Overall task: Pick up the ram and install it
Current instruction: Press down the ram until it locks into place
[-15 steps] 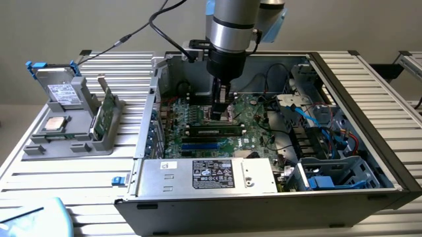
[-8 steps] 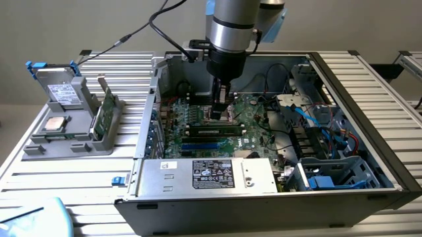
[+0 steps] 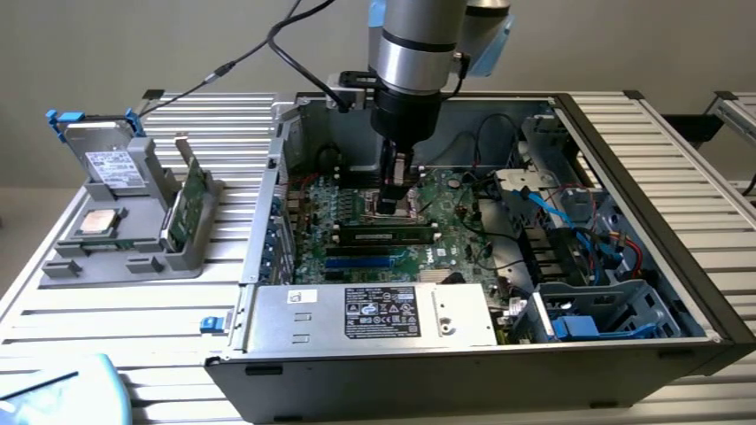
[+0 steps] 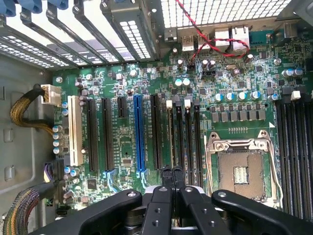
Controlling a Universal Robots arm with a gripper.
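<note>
A plain, pale grey wall [image 3: 142, 44] ran behind the whole scene, evenly lit and without marks. In front of it stood the surface [image 3: 130, 310], built of ribbed, silvery aluminium slats laid side by side, with dark caps at its far corners. The light was soft and even and threw only faint shadows onto the slats. At the exterior view's right a second slatted frame [image 3: 735, 111] of the same metal stood just beyond the edge of the first, with a dark gap between them. Beyond the exterior view's left edge of the slats lay a light, bare stretch of floor [image 3: 30, 226].
</note>
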